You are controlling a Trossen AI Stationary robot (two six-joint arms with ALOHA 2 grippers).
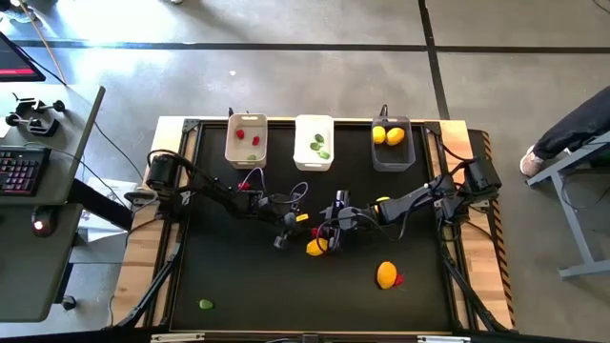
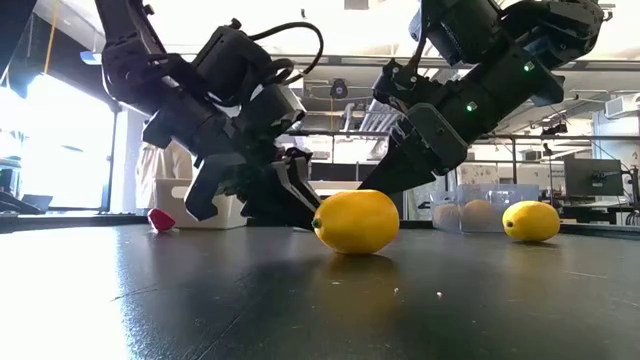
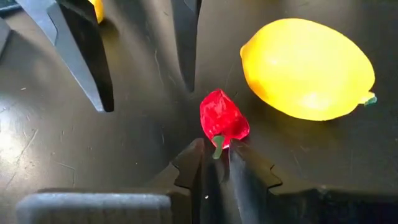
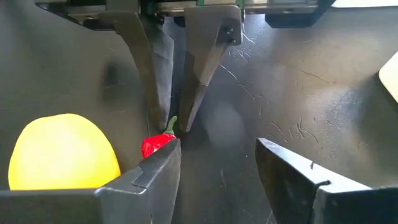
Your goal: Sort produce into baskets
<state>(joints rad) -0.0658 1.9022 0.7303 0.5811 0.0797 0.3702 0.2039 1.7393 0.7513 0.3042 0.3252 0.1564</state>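
Note:
A small red piece (image 3: 224, 115) with a green stem lies on the black table top, beside a yellow lemon (image 3: 308, 68) at the table's middle (image 1: 316, 248). My left gripper (image 3: 216, 149) reaches in from the left and is shut on the red piece's stem. Facing it from the right is my right gripper (image 4: 217, 146), open, one finger (image 4: 155, 174) close beside the red piece and nothing between its fingers. The beige basket (image 1: 246, 140), the white basket (image 1: 314, 143) and the grey basket (image 1: 392, 143) stand in a row at the far edge. My left gripper pinches the red piece's green stem (image 3: 217, 146) between its two fingertips. The fingers slant down from the table's left side. The red body sticks out beyond the fingertips and appears to rest on the table top.
An orange lemon (image 1: 386, 275) with a red piece (image 1: 398, 279) beside it lies near the front right, and a green piece (image 1: 206, 305) at the front left. The beige basket holds red pieces, the white one green pieces, the grey one two yellow lemons.

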